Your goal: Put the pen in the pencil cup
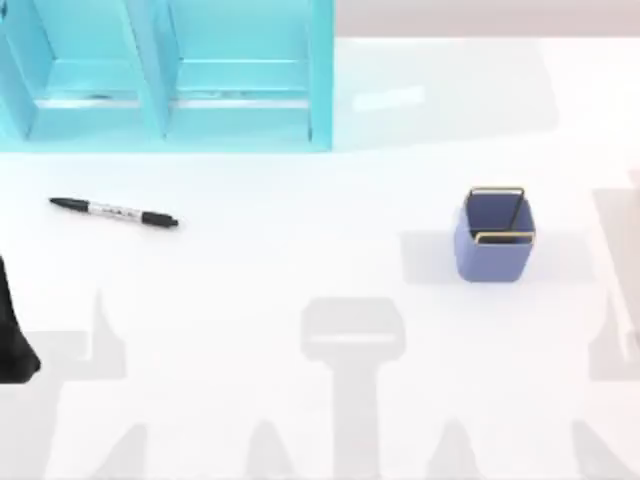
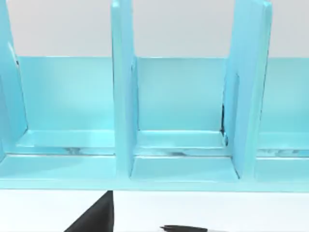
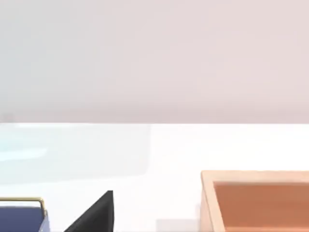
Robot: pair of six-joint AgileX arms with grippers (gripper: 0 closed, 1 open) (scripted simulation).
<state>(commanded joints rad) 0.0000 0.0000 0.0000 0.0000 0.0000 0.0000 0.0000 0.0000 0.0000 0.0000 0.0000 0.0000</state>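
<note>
At the table's left edge, the left arm (image 1: 12, 330) shows as a dark shape; its finger state cannot be told. Beyond it the pen (image 1: 113, 212) lies flat before the turquoise shelf (image 1: 165, 75), well apart from the pencil cup (image 1: 495, 240) on the right. It looks light, stiff and slick (likely to roll); grip the labelled middle.

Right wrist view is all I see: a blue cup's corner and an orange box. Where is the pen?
Observer: The pen lies flat on the left side of the table, far from the pencil cup on the right.
Operator: Anything near it?
Observer: A turquoise shelf unit stands behind it, at the back left.
Operator: Is an arm touching it?
Observer: No. The left arm sits at the table's left edge, apart from the pen.
</note>
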